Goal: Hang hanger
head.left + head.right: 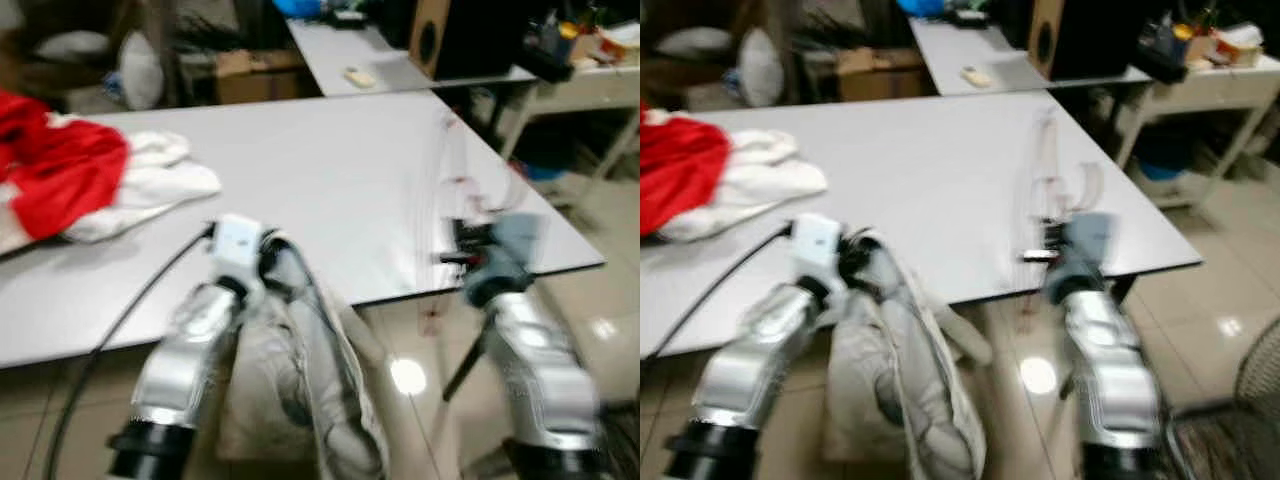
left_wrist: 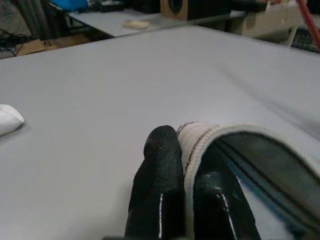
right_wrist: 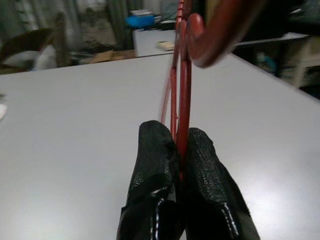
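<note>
Your right hand [image 3: 180, 150] pinches the red hanger [image 3: 182, 85]; your left hand [image 2: 182, 165] pinches the beige garment [image 1: 300, 380] at the tabletop [image 1: 320, 170] edge.

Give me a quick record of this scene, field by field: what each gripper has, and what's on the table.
left gripper: shut on the hem of a pale grey garment that hangs below the table edge
right gripper: shut on a red hanger, held above the table
table: grey, with a red and white cloth pile at the robot's left
image quality: head views blurred
</note>
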